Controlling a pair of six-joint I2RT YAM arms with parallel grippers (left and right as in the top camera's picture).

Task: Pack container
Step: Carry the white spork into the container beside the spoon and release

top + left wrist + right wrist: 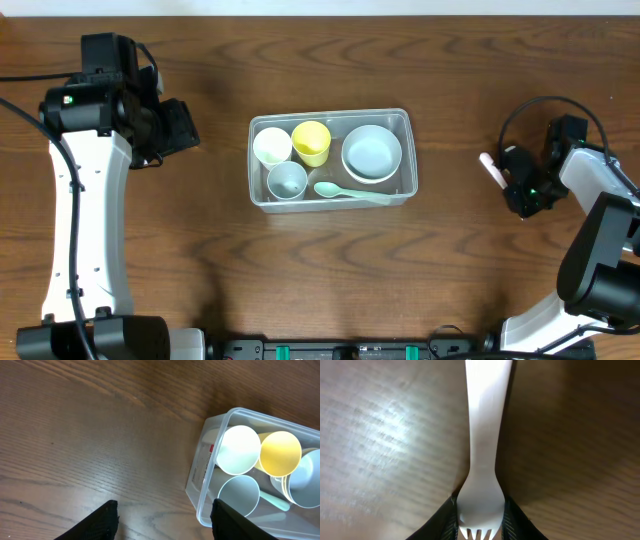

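The clear rectangular container (262, 190) sits mid-table and also shows in the left wrist view (200, 475). It holds a white cup (271, 145), a yellow cup (311, 141), a pale blue cup (287, 180), a stack of pale bowls (371, 152) and a mint spoon (350, 192). My left gripper (162, 522) is open and empty over bare wood left of the container. My right gripper (479, 520) is at the far right, shut on the head of a pale pink fork (484, 435), whose handle points away (490, 168).
The dark wooden table (200, 270) carries nothing else. The right arm's black cable (520, 112) loops above the right gripper. The left arm's white link (85, 220) runs along the left side.
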